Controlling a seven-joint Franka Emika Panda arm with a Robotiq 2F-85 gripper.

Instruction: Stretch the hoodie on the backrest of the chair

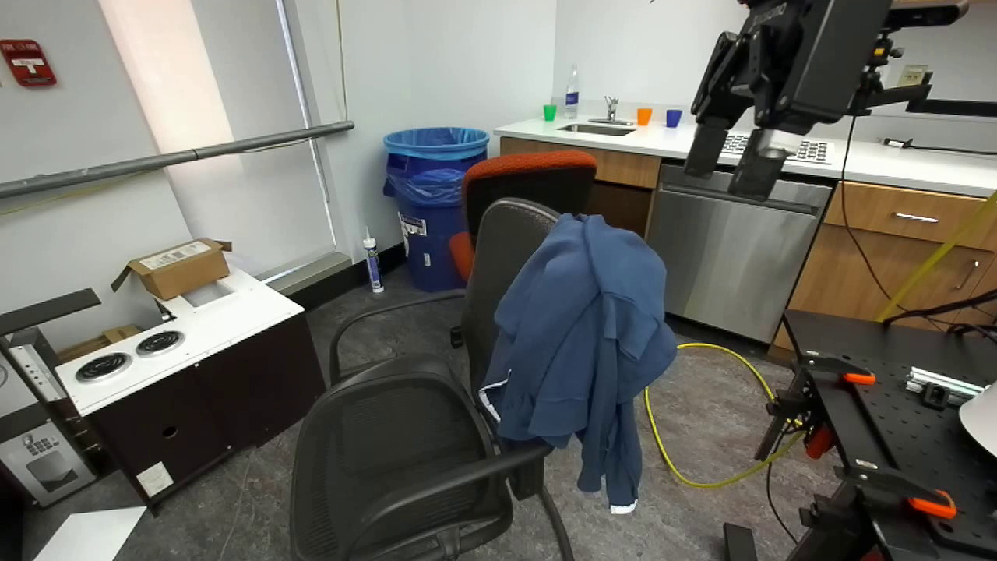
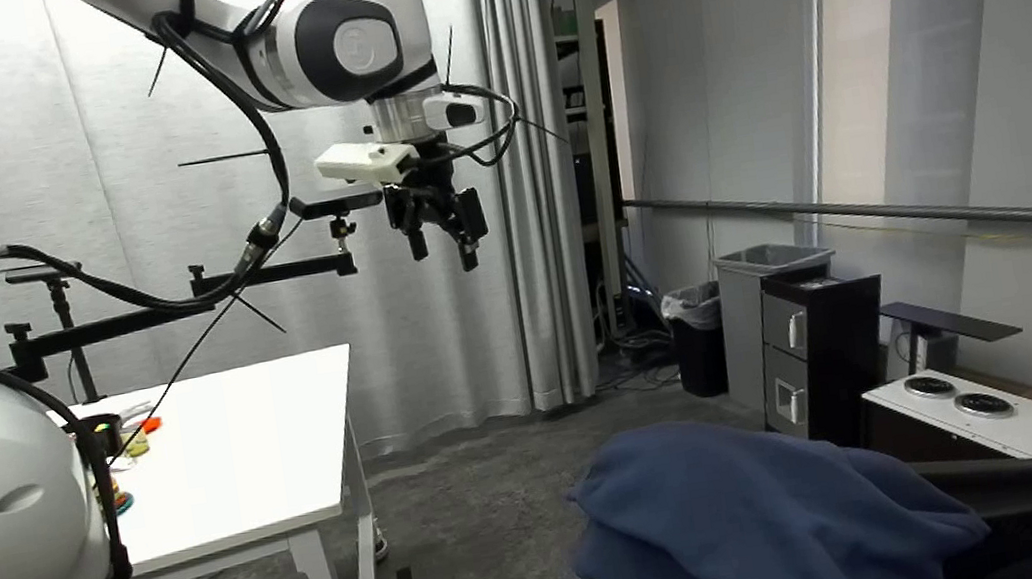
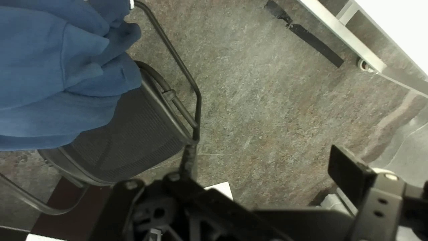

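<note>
So the hoodie [image 1: 576, 327] is on the chair [image 1: 389, 444], just not neatly: it's bunched over one end of the backrest [image 1: 502, 257], folds all heaped up, what looks like a sleeve [image 1: 619, 460] dangling toward the floor, and the rest of the dark top edge bare. I'd call this the stretching-out step, with the actual stretch not done. The hand [image 1: 730, 160] hangs up in the air well apart from the cloth in both exterior views, fingers [image 3: 347, 170] spread wide, nothing between them. Next move, I'd guess: get over the hoodie, come down, pinch a loose fold near the top and drag it toward the bare end. Watch the armrest [image 1: 459, 483] just below the cloth, a sleeve could easily snag there, and a hard tug might swing the whole chair round. An orange-backed chair [image 1: 537, 162] sits close behind the backrest too, so I wouldn't overshoot. Farther out there's a yellow cord [image 1: 705, 485] looped on the floor, a black worktop [image 1: 833, 331] and a blue bin [image 1: 424, 241], all probably harmless.
</note>
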